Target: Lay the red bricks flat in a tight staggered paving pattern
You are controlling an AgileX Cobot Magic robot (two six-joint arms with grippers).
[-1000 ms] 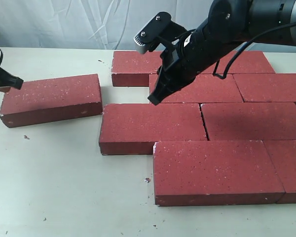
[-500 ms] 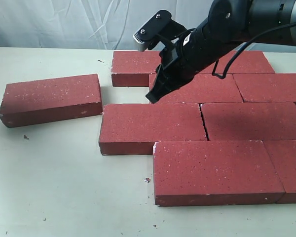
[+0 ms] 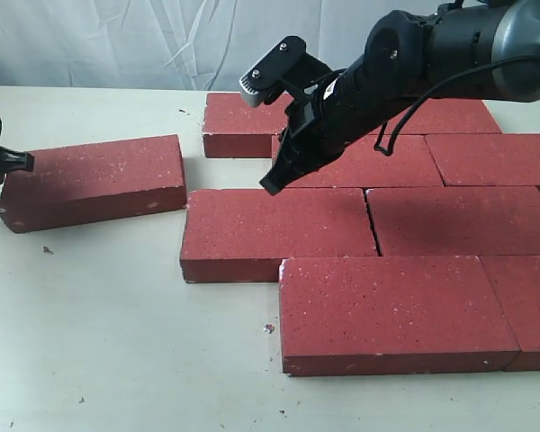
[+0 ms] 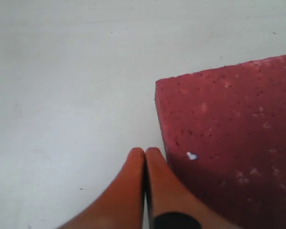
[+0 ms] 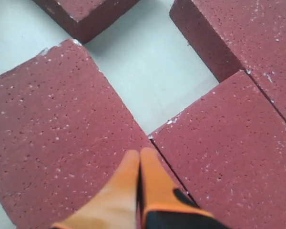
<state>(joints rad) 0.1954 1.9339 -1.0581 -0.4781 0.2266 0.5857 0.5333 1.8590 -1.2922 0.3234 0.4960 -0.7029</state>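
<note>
A pale, scuffed table (image 3: 117,342) carries everything, with small dark crumbs scattered on it, and a creased white sheet (image 3: 117,40) hangs behind it.

The left gripper (image 3: 7,162) sits at the left end of the loose brick (image 3: 94,180), just beside its corner. In the left wrist view its orange fingers are pressed together with nothing between them (image 4: 144,153), their tips close to the corner of that same brick (image 4: 229,143). Whether they touch it cannot be told.

The loose brick lies flat and slightly slanted, out of line with the other bricks (image 3: 279,225). Those lie flat to its right in staggered rows, most of them touching, with the loose brick's near-right corner all but touching the nearest of them.

Further right of the loose brick, the right gripper (image 3: 272,183) hangs clenched and empty over the left part of the paved rows. Its tips (image 5: 139,153) are above the seam where two bricks meet.

A second ago the left gripper stood at about this spot, then drew almost out of sight, and is now back. The right gripper has shifted slightly towards the loose brick. The loose brick itself has not visibly moved.
</note>
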